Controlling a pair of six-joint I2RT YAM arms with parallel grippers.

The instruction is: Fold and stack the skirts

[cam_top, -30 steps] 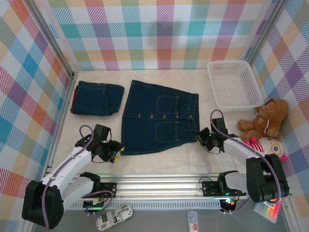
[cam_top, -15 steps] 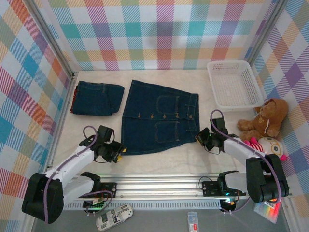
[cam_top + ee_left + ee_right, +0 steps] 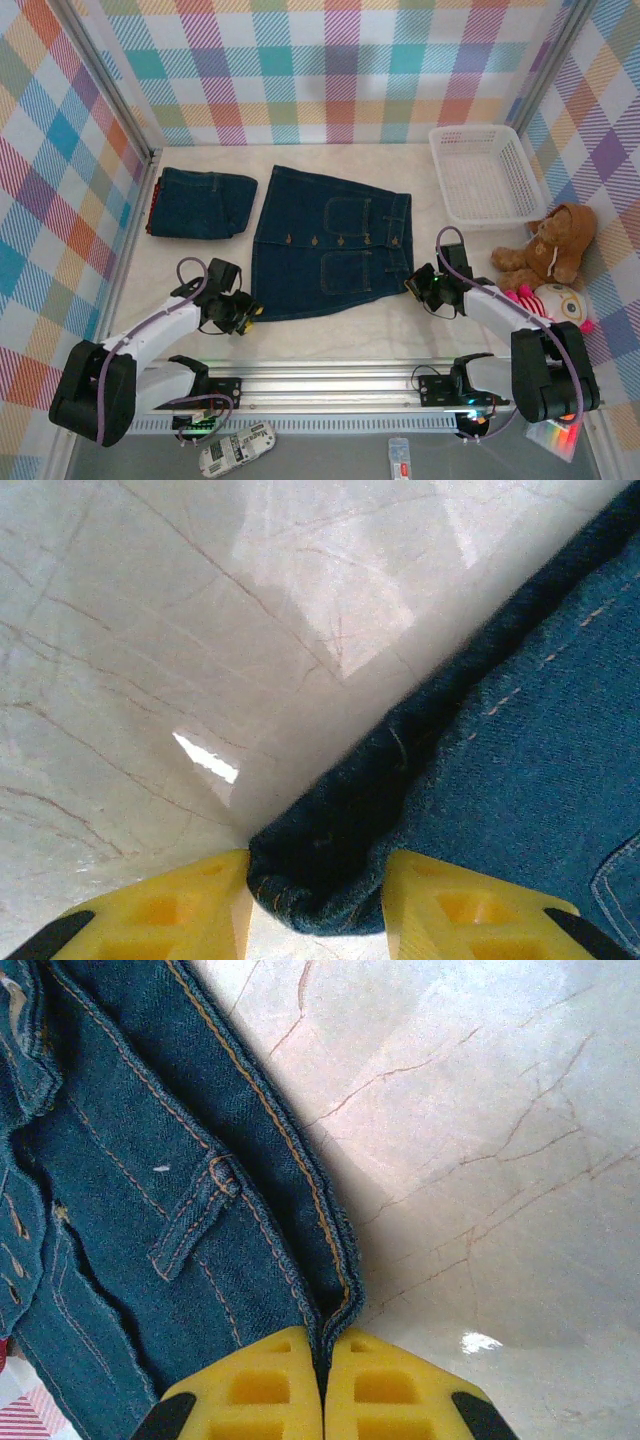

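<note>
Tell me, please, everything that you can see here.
spread skirt: one, dark blue denim, table's centre
folded skirt: one, dark blue denim, far left
basket: one, white, far right
teddy bear: one, brown, right edge
soft toy: one, pale and pink, beside the bear
table: one, pale marble, underneath
left arm's fingers: two, yellow, apart, either side of the spread skirt's near left corner
right arm's fingers: two, yellow, shut on its near right corner
</note>
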